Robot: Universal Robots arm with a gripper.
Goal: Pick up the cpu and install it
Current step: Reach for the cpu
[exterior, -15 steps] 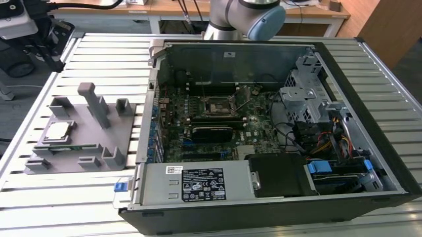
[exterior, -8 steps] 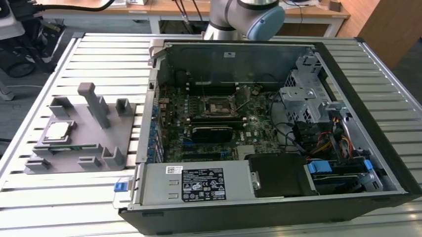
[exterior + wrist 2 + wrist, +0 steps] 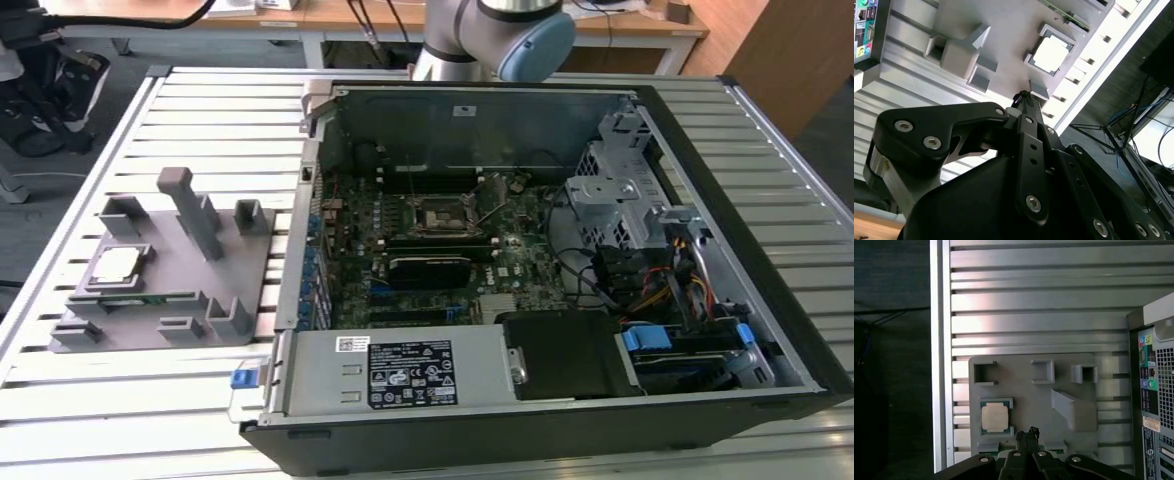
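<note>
Item: cpu (image 3: 994,417), lying flat in a framed recess at the grey holder's (image 3: 1019,375) edge farthest from the computer case (image 3: 1154,365); gripper (image 3: 1029,432) over the holder, pinched narrow, empty, off-centre: a clean pick likely needs fingers widened, centred and squared to the chip's edges.

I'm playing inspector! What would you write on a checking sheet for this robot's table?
Surface: slatted metal table, carrying a grey holder and an open computer case.
Job's things: cpu lies flat in its pocket on the grey holder; the socket sits on the motherboard inside the case.
Clutter: nothing seen.
Grippers: gripper shut, holding nothing, above the holder near the cpu, not touching it.
Cables: coloured wires inside the case, at the exterior view's right.
Surroundings: wooden desks behind the table.
</note>
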